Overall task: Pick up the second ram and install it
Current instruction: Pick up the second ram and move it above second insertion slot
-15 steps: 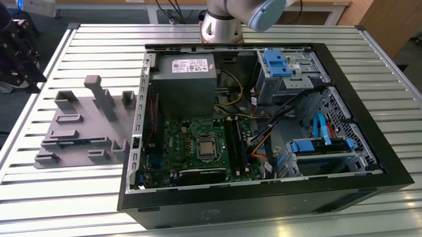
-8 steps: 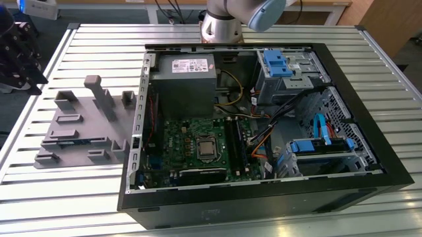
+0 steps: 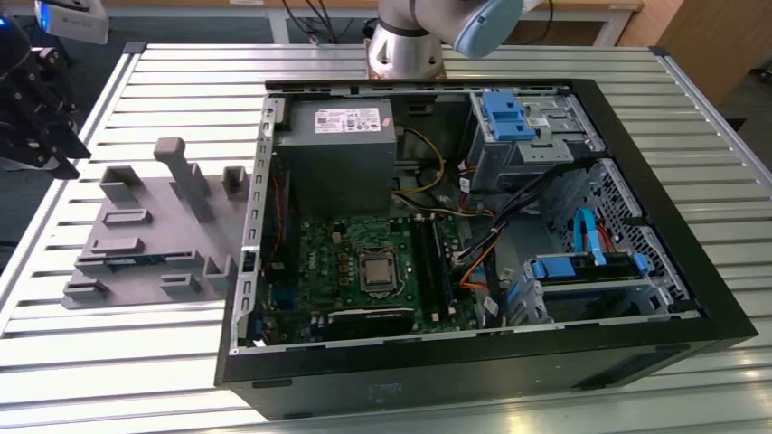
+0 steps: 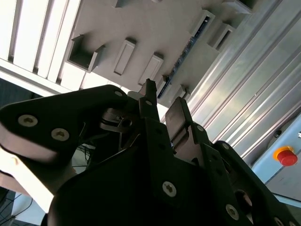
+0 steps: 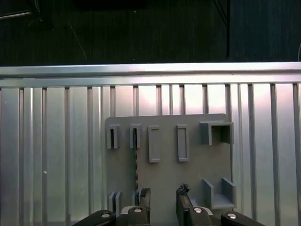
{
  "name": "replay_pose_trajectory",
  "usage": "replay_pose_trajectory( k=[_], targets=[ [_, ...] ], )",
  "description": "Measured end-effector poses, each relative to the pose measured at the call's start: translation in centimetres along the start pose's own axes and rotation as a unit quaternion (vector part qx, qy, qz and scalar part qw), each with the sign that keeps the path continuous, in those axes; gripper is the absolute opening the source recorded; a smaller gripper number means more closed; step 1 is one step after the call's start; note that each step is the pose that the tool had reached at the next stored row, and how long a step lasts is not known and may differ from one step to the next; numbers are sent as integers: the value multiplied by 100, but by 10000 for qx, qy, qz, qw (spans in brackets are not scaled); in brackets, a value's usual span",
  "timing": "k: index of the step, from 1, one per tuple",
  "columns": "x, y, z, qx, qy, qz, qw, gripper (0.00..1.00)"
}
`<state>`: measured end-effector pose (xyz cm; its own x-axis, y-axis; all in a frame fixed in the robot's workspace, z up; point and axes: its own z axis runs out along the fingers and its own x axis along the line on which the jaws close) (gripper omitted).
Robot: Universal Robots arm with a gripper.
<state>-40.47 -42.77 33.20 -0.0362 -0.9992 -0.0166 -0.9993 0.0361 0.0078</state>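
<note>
I'd centre my open, empty black gripper [image 5: 163,198] (fingers parted) squarely over the thin blue-green circuit-board strip [image 5: 136,162] in the grey plastic tray [image 5: 167,176].

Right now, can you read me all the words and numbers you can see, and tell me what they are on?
No text here can be read.
White sticker on the grey power box: print too small to read.
Small sticker on the black computer case: too small to read.
Green board: tiny markings, unreadable.
Red button: no writing shows on it.
</note>
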Motion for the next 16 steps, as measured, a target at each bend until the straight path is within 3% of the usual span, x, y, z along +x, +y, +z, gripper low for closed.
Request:
replay_pose_trajectory(
  k=[16],
  targets=[
    [37, -2, 84, 0, 0, 1, 10000, 36]
  ],
)
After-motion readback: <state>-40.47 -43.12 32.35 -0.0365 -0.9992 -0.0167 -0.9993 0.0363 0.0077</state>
